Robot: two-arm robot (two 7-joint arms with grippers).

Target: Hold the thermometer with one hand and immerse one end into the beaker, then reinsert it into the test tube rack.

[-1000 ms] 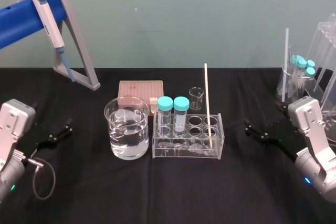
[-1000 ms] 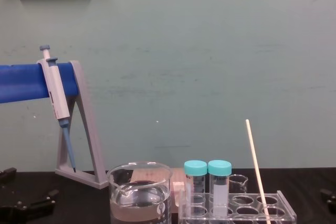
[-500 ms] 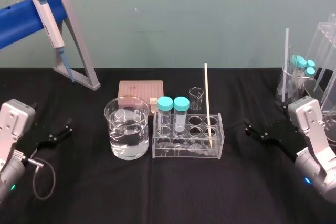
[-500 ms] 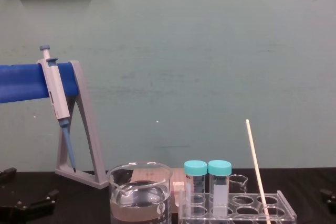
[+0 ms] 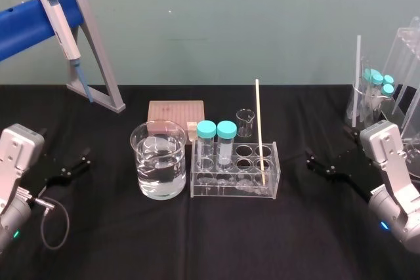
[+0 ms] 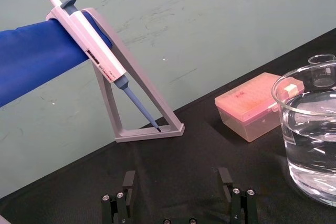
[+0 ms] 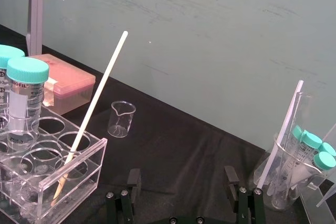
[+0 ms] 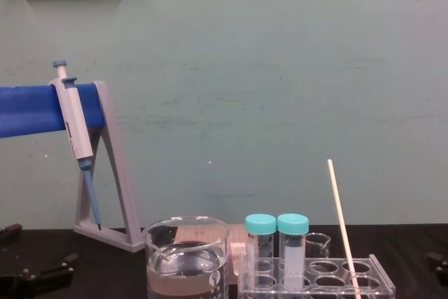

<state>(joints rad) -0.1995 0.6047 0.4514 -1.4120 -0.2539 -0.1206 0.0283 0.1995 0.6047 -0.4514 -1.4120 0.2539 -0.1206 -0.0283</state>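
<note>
thermometer (image 5: 260,129) leans in test tube rack (image 5: 233,192), beaker (image 5: 158,165) holds liquid; left gripper (image 6: 176,182), right gripper (image 7: 182,177) fingers apart.

A laboratory: a pipette (image 5: 59,27) hangs on its stand (image 5: 98,50), with a beaker (image 5: 158,162) and capped tubes (image 5: 226,139) in a test tube rack (image 5: 233,189) on the table (image 5: 197,240).

Bright, even light, seemingly diffuse

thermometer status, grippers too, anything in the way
Left gripper and right gripper open, empty, out at the sides. Thermometer leaning in rack, untouched. Capped tubes between it and beaker.
</note>
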